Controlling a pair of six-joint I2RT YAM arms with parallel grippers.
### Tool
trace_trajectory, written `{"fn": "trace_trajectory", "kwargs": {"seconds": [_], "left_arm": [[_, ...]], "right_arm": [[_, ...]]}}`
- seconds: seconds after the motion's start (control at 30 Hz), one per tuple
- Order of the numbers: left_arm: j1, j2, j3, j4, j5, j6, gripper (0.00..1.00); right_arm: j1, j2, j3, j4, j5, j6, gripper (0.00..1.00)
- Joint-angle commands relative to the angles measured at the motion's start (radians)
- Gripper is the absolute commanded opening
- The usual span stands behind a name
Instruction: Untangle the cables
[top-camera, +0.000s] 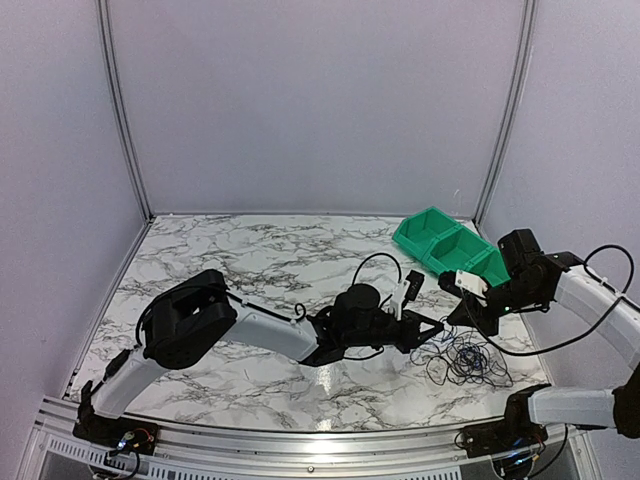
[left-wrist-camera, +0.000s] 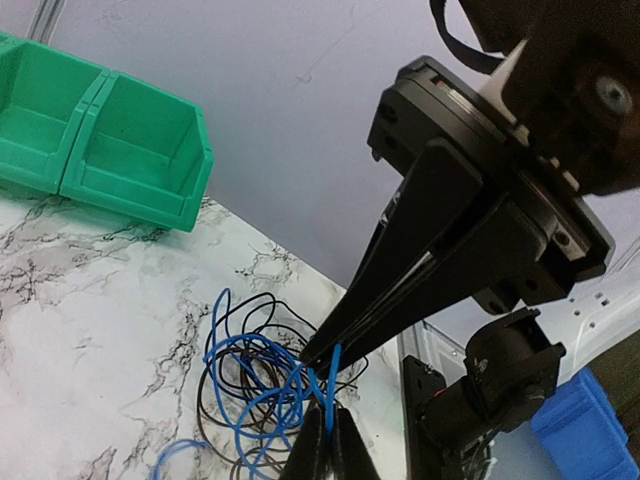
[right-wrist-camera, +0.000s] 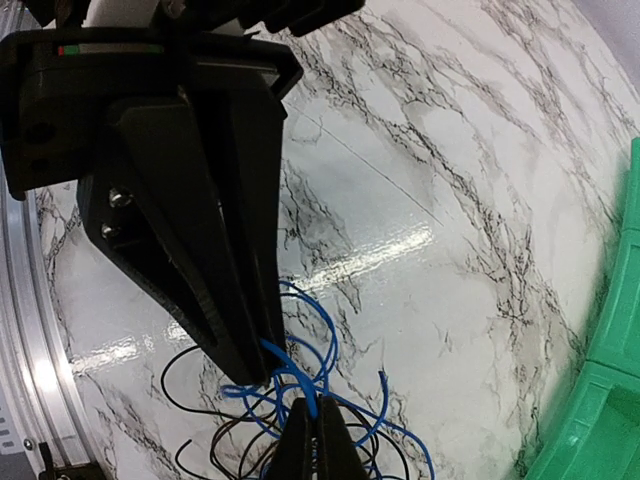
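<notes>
The cables lie in a loose tangle on the marble table at the right front, thin black loops with a blue coil. My left gripper reaches in from the left and my right gripper from above, their tips almost touching over the tangle's left side. In the left wrist view my left gripper is shut on a blue cable, and the right gripper pinches the same blue strand just above. In the right wrist view my right gripper is shut on the blue cable beside the left gripper. Black loops lie underneath.
Three joined green bins stand at the table's back right corner, behind the tangle; two also show in the left wrist view. The table's right edge and the wall are close to the tangle. A blue box sits off the table.
</notes>
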Motion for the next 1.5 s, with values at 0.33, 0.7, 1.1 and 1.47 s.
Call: {"fn": "trace_trajectory", "kwargs": {"seconds": [0.33, 0.7, 1.1, 1.47], "left_arm": [[-0.005, 0.003, -0.022, 0.054, -0.016, 0.012, 0.0], [-0.005, -0.005, -0.032, 0.054, -0.008, 0.024, 0.0], [-0.005, -0.008, -0.03, 0.055, -0.014, 0.027, 0.0], [-0.005, -0.004, -0.03, 0.064, -0.024, 0.01, 0.0]], "right_arm": [[0.007, 0.014, 0.063, -0.048, -0.031, -0.044, 0.33], [0.006, 0.072, 0.09, -0.036, -0.041, -0.059, 0.27], [0.007, 0.093, 0.064, -0.008, -0.052, -0.067, 0.2], [0.006, 0.116, 0.048, 0.029, -0.052, -0.066, 0.17]]}}
